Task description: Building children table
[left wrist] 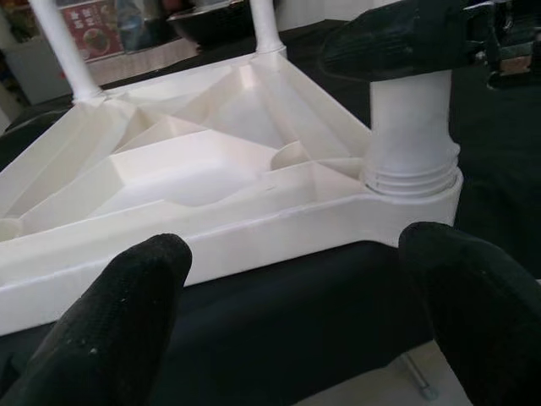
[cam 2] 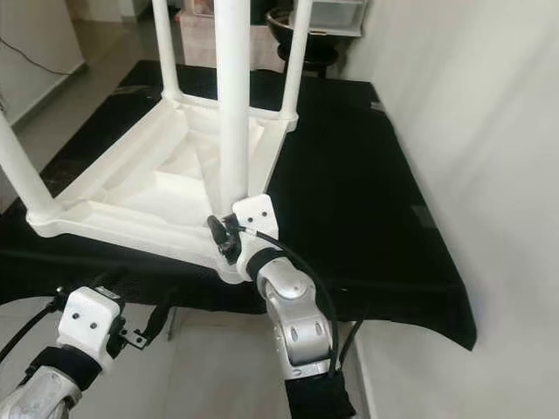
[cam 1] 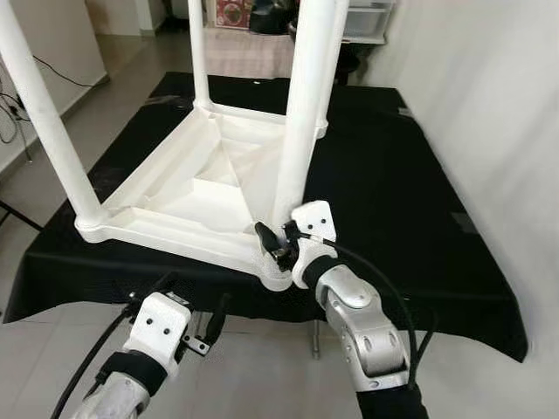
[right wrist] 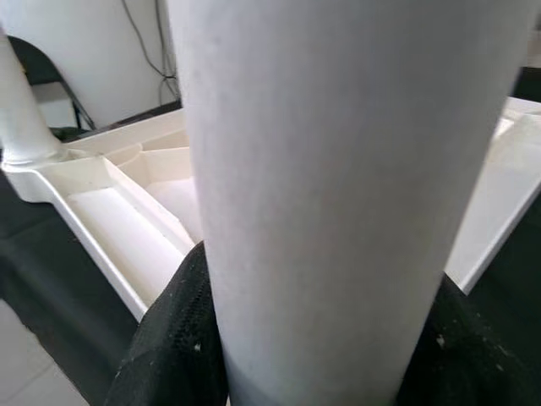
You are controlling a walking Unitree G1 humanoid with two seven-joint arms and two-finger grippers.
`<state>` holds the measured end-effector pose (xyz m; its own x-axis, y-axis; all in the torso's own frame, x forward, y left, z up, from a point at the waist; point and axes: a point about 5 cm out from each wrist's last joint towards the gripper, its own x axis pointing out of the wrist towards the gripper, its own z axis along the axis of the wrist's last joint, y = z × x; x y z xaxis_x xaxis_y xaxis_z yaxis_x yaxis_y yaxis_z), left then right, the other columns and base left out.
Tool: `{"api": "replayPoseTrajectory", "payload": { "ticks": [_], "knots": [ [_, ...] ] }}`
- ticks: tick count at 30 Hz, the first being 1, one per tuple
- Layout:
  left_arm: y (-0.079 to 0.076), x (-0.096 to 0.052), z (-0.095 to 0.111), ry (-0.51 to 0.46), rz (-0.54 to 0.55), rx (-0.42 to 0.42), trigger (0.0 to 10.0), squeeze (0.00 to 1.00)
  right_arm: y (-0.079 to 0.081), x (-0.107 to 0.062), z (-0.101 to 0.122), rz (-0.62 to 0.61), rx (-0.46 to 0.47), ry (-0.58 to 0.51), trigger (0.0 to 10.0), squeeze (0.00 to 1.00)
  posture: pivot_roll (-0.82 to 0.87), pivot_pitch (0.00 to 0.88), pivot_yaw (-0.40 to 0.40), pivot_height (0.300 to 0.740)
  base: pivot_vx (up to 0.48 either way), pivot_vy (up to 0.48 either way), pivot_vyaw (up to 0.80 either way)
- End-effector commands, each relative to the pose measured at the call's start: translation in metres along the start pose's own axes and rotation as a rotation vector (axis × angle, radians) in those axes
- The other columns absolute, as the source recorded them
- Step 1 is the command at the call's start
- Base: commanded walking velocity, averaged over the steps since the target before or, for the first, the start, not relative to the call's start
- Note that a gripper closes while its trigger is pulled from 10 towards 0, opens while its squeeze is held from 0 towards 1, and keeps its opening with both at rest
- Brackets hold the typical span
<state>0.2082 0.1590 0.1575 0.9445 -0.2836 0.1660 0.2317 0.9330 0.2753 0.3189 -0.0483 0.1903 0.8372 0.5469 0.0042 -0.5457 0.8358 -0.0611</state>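
White leg (cam 1: 301,113) in right pincer (cam 1: 278,242)

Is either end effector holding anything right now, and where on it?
The right end effector grips the near-corner white table leg low down, just above its socket. The left end effector is open, holding nothing, at the black table's near edge.

We see a low surface under a black cloth (cam 1: 393,166); on it lies directly the white children table (cam 1: 188,196), turned upside down.
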Motion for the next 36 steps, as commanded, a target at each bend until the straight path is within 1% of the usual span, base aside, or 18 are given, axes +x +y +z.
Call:
{"api": "replayPoseTrajectory", "payload": {
  "ticks": [1,2,3,4,6,7,10,11,12,13,14,16,17,19,23,24,29,36],
  "knots": [
    [-0.001,-0.002,-0.005,0.015,0.003,-0.01,10.0,0.0,0.004,0.007,-0.011,0.059,0.044,0.06,10.0,0.0,-0.03,0.165,-0.096,0.74,0.0,0.0,0.0],
    [-0.001,-0.002,-0.005,0.015,0.003,-0.009,10.0,0.0,0.006,0.009,-0.004,0.118,0.045,0.029,10.0,0.94,-0.02,0.164,-0.094,0.74,0.0,0.0,0.0],
    [-0.001,-0.002,-0.005,0.015,0.001,-0.01,10.0,0.0,0.007,0.011,0.003,0.184,0.061,-0.001,10.0,1.0,-0.02,0.164,-0.094,0.74,0.0,0.0,0.0],
    [-0.001,-0.002,-0.005,0.015,0.001,-0.01,10.0,0.0,0.007,0.011,0.003,0.184,0.061,-0.001,10.0,1.0,-0.02,0.164,-0.094,0.74,0.0,0.0,0.0],
    [-0.001,-0.002,-0.005,0.015,-0.003,-0.011,10.0,0.0,0.006,0.013,0.015,0.324,0.049,-0.051,10.0,1.0,-0.02,0.164,-0.093,0.74,0.0,0.0,0.0],
    [-0.001,-0.002,-0.005,0.015,-0.003,-0.011,10.0,0.0,0.006,0.013,0.015,0.324,0.049,-0.051,10.0,1.0,-0.02,0.164,-0.093,0.74,0.0,0.0,0.0],
    [-0.002,-0.002,-0.004,0.013,-0.006,-0.013,10.0,0.0,0.003,0.009,0.022,0.485,0.016,-0.049,10.0,1.0,-0.02,0.167,-0.095,0.74,0.0,0.0,0.0],
    [-0.002,-0.002,-0.004,0.013,-0.006,-0.013,10.0,0.0,0.003,0.009,0.022,0.485,0.016,-0.049,10.0,1.0,-0.02,0.167,-0.095,0.74,0.0,0.0,0.0],
    [-0.003,-0.002,-0.004,0.012,-0.006,-0.014,10.0,0.0,0.0,0.006,0.022,0.575,-0.016,-0.032,10.0,0.11,-0.01,0.17,-0.097,0.74,0.0,0.0,0.0],
    [-0.003,-0.002,-0.004,0.012,-0.006,-0.014,10.0,0.0,0.0,0.006,0.022,0.575,-0.016,-0.032,10.0,0.11,-0.01,0.17,-0.097,0.74,0.0,0.0,0.0],
    [-0.003,-0.002,-0.003,0.011,-0.005,-0.015,10.0,0.0,-0.005,0.006,0.022,0.66,-0.042,-0.011,10.0,0.0,0.0,0.173,-0.102,0.74,0.0,0.0,0.0],
    [-0.003,-0.002,-0.003,0.011,-0.005,-0.015,10.0,0.0,-0.005,0.006,0.022,0.66,-0.042,-0.011,10.0,0.0,0.0,0.173,-0.102,0.74,0.0,0.0,0.0],
    [-0.004,-0.003,-0.002,0.01,-0.003,-0.015,10.0,0.0,-0.01,0.006,0.024,0.736,-0.072,-0.008,10.0,0.0,0.0,0.177,-0.103,0.74,0.0,0.0,0.0],
    [-0.004,-0.004,-0.001,0.01,-0.002,-0.015,10.0,0.0,-0.015,0.007,0.028,0.778,-0.076,-0.006,10.0,0.0,0.0,0.183,-0.105,0.74,0.0,0.0,0.0],
    [-0.005,-0.006,0.0,0.01,-0.003,-0.016,10.0,0.0,-0.026,0.012,0.036,0.804,-0.057,-0.023,10.0,0.0,0.01,0.189,-0.105,0.74,0.0,0.0,0.0],
    [-0.006,-0.006,0.001,0.01,-0.005,-0.017,10.0,0.0,-0.029,0.012,0.037,0.823,-0.05,-0.025,0.0,0.0,0.01,0.191,-0.105,0.74,0.0,0.0,0.0],
    [-0.007,-0.007,0.001,0.011,-0.009,-0.019,10.0,0.0,-0.033,0.007,0.035,0.863,-0.043,-0.018,0.0,0.0,0.0,0.193,-0.102,0.74,0.0,0.0,0.0],
    [-0.007,-0.006,0.001,0.012,-0.011,-0.021,10.0,0.0,-0.041,0.0,0.028,0.835,-0.052,0.006,0.0,0.0,0.0,0.19,-0.101,0.74,0.0,0.0,0.0]
  ]
}}
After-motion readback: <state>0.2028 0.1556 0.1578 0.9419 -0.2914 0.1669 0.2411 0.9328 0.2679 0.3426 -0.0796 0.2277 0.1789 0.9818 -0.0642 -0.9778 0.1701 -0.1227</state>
